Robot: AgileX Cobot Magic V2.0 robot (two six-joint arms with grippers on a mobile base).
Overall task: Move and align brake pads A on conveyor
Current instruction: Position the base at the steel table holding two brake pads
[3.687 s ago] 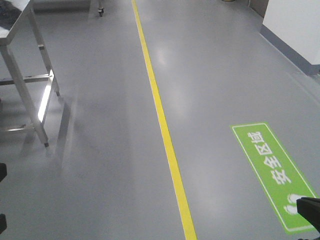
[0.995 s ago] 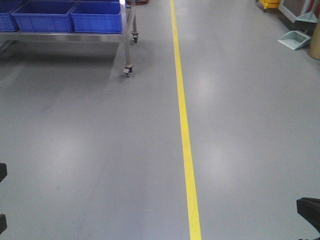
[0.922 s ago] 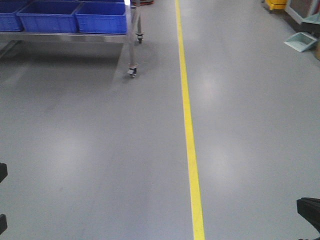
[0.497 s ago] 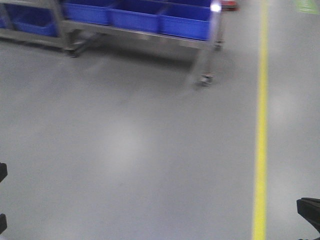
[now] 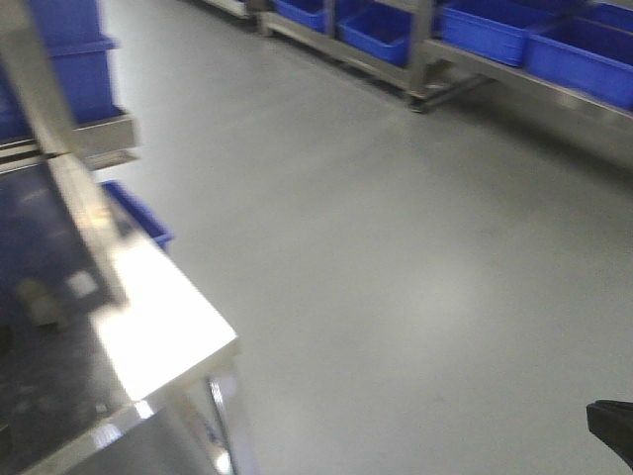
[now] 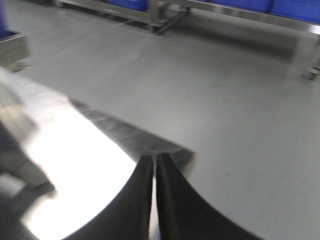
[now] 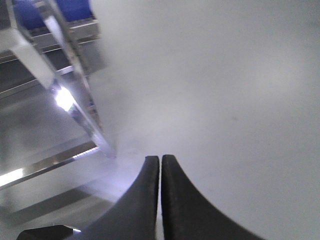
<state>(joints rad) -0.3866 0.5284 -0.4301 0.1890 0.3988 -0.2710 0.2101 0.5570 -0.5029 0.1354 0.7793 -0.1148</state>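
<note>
- Front view: yellow line gone, steel counter (image 5: pixel 168 327) now at left (base turned toward work).
- Left claw (image 6: pixel 154 159), right claw (image 7: pixel 160 159): both pressed together, empty.

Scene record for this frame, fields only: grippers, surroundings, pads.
left gripper: shut, empty, over steel table corner
right gripper: shut, empty, over floor
blue bins: on rack, far side of floor
pads: not identifiable; dark area beside table too blurred
image: motion blur
</note>
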